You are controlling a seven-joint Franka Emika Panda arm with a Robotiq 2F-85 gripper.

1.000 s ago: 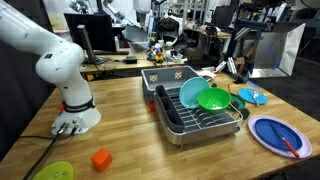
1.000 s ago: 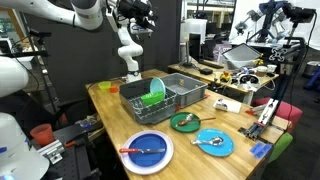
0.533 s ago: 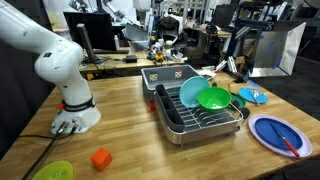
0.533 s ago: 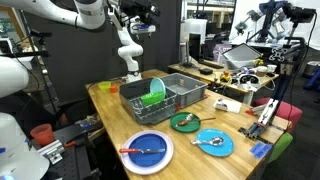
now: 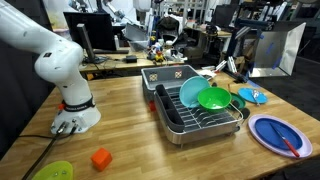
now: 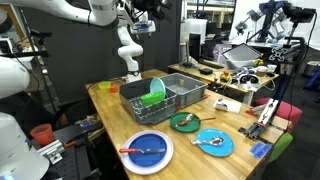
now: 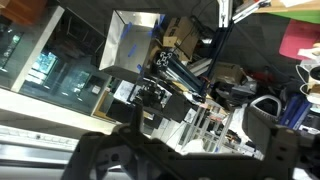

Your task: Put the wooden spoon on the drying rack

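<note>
In an exterior view, the drying rack (image 5: 200, 122) sits on the table (image 5: 130, 120) with a green bowl (image 5: 213, 98) inside.

In an exterior view, the gripper (image 6: 140, 14) hangs high up, far above the rack. The wooden spoon (image 6: 186, 121) seems to lie on a small green plate (image 6: 176, 127) just beside the rack, but it is tiny here.

In the wrist view, the gripper's two dark sides stand wide apart, holding nothing.

Wooden table (image 5: 130, 135) carries the drying rack (image 5: 190, 136) mid-top and the arm base (image 5: 76, 118) beside it. 1 orange block (image 5: 100, 158) and 1 lime dish (image 5: 52, 172) sit near the edge. 4 plates apart from the rack: blue plate (image 6: 150, 140) on a pale purple plate, green plate (image 6: 178, 124), light blue plate (image 6: 222, 146).
</note>
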